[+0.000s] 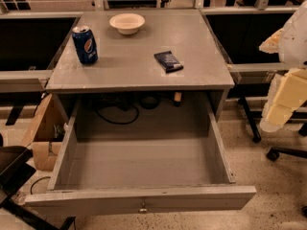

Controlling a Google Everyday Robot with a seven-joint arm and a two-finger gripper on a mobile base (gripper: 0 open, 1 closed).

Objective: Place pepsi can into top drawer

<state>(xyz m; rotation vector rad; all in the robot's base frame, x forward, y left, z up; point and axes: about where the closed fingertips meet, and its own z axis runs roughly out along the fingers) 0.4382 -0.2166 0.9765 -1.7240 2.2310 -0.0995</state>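
Note:
The pepsi can (85,44) stands upright on the left side of the grey cabinet top (139,66), dark blue with a silver top. The top drawer (144,164) is pulled out wide open below the top, and its grey bottom is bare except at the back; a small metal knob (142,209) sits on its front panel. My gripper (282,104) hangs at the right edge of the view, cream-coloured and close to the camera, to the right of the cabinet and far from the can. It holds nothing that I can see.
A white bowl (127,23) stands at the back of the cabinet top. A flat dark-blue snack packet (168,61) lies right of centre. Black cables (117,114) lie in the back of the drawer. A cardboard box (43,133) stands at the left, and chair legs (283,152) at the right.

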